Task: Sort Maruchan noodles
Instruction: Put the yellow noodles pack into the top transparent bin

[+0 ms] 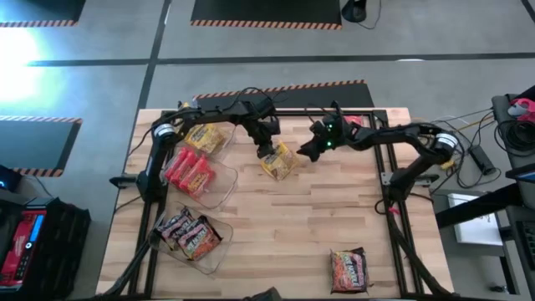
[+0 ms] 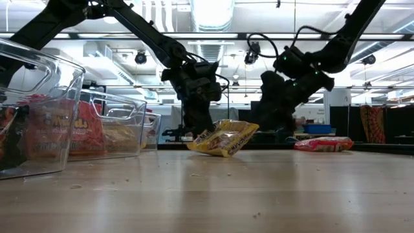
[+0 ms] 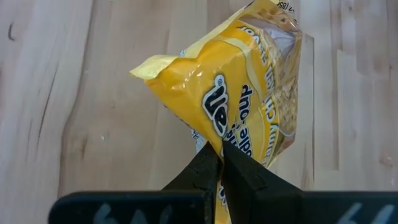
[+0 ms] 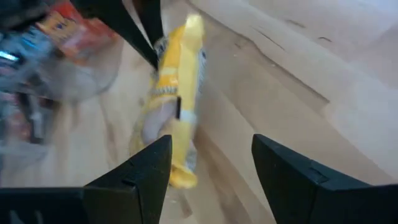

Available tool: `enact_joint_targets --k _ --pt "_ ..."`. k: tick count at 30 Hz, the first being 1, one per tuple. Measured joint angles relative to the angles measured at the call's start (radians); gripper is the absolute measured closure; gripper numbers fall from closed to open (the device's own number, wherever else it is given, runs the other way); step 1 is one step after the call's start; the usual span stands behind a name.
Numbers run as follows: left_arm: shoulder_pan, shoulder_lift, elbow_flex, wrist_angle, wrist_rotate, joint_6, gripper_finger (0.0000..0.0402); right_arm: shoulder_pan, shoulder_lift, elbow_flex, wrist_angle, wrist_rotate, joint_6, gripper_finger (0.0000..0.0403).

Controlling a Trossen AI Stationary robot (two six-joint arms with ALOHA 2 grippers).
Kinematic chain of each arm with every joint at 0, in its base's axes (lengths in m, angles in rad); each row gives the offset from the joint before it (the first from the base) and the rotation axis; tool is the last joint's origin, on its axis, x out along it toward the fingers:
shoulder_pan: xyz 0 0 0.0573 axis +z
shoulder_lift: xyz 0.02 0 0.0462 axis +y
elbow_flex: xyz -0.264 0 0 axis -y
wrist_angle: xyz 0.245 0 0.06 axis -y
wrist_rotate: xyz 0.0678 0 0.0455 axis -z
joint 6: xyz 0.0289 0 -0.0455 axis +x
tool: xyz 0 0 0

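Observation:
A yellow Maruchan packet (image 1: 280, 161) is at the table's far middle, tilted, in my left gripper (image 1: 266, 150), which is shut on it. It also shows in the left wrist view (image 3: 236, 93) and the low view (image 2: 224, 137). My right gripper (image 1: 308, 150) is open and empty just right of the packet, its fingers (image 4: 143, 174) apart in the right wrist view. Three clear bins at the left hold yellow (image 1: 205, 138), red (image 1: 188, 170) and dark (image 1: 188, 232) packets. A dark-and-orange packet (image 1: 349, 269) lies flat near the front right. A red packet (image 2: 321, 144) lies at the far right. My left gripper pinches the yellow packet's edge (image 3: 219, 144) between its two fingers, coming from above and pointing down. The packet is tilted, one side raised by the fingers; in the low view its lower edge (image 2: 217, 153) is at the table top, touching or just above I cannot tell.
The three clear bins (image 1: 219, 180) stand along the table's left side. A black frame (image 1: 393, 180) runs along the far and right edges. Bare wood lies in the table's middle and front.

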Motion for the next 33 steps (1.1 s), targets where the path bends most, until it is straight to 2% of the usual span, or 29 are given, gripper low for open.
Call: enact_joint_targets --k 10,20,33 --pt "-0.002 0.002 0.0 0.017 0.0 0.0 0.0401 -0.006 0.19 0.03 0.273 -0.228 0.113 0.019" --pt "-0.002 0.003 0.0 0.039 -0.001 0.001 0.0401 0.002 0.321 0.098 0.312 -0.316 0.126 0.0193" --pt "-0.002 0.002 0.002 0.062 0.024 -0.009 0.0401 0.019 0.331 0.104 0.306 -0.317 0.114 0.0283"
